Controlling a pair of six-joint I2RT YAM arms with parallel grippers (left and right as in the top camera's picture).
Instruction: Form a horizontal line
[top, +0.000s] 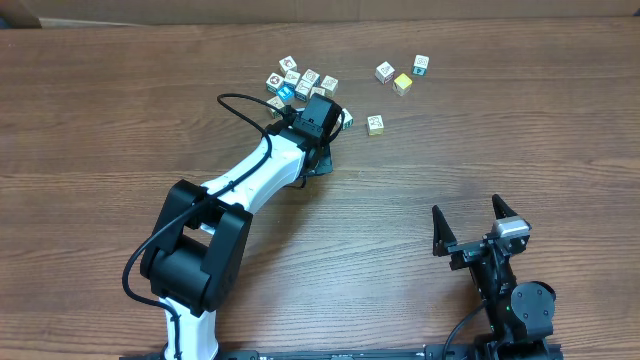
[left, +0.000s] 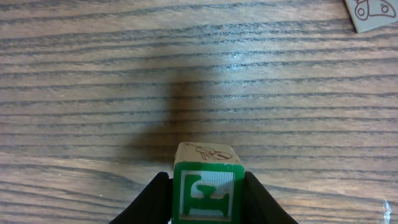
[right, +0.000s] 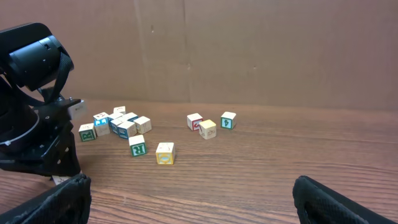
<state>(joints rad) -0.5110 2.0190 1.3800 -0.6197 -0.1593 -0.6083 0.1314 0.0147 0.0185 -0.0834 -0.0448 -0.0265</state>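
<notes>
My left gripper (left: 207, 208) is shut on a small green cube (left: 207, 190) with a green raised letter on its pale face, held low over the bare wood. From overhead the gripper (top: 322, 158) sits under the wrist, just below the cube cluster, and the held cube is hidden. My right gripper (top: 467, 210) stands open near the front right with nothing between its fingers, its pads at both lower corners of the right wrist view (right: 193, 205). No horizontal line of cubes shows in any view.
A loose cluster of cubes (top: 300, 85) lies behind the left wrist. A green "R" cube (right: 137, 146) and a yellow cube (right: 165, 152) sit apart. Three more cubes (top: 402, 75) lie at the back right. One cube corner (left: 370, 12) lies ahead of the left gripper.
</notes>
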